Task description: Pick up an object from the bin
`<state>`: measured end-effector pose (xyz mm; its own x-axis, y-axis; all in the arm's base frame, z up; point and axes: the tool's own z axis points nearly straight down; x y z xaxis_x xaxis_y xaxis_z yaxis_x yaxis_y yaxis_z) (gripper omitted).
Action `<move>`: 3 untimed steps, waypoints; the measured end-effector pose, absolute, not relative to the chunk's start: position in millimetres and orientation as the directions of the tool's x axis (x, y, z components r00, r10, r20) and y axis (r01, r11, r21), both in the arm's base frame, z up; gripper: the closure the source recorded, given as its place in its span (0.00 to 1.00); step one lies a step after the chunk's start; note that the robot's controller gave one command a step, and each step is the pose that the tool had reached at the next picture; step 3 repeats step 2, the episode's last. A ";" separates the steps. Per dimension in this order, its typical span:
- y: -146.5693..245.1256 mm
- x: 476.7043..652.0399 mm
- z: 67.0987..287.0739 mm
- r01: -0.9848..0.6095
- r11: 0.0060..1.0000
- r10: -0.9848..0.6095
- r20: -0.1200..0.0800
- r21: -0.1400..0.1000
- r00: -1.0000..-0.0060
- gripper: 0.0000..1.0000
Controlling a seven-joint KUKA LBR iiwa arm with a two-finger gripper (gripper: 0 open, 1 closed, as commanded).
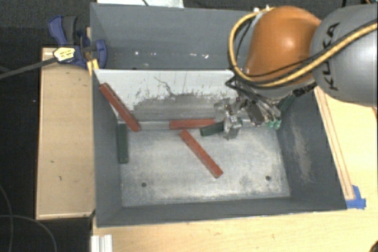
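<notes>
My gripper (231, 124) hangs low over the right middle of the bin, under the arm's orange cover. A short dark green block (211, 130) lies right at its left side, seemingly touching it. A red bar (192, 124) lies flat just left of that block. Another red bar (201, 154) runs diagonally down toward the bin's middle front.
At the left wall a third red bar (119, 107) leans diagonally, with a dark green bar (122, 142) lying lengthwise below it. The arm and its cables cover the bin's back right corner.
</notes>
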<state>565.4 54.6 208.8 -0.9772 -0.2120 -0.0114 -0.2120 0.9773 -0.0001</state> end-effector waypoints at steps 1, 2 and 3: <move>62.9 567.8 148.5 -0.381 0.925 -0.381 0.001 0.001 -0.925 1.00; 61.2 570.3 245.8 -0.387 0.922 -0.387 -0.011 -0.003 -0.922 1.00; 61.2 570.3 245.8 -0.387 0.922 -0.387 -0.011 -0.003 -0.922 1.00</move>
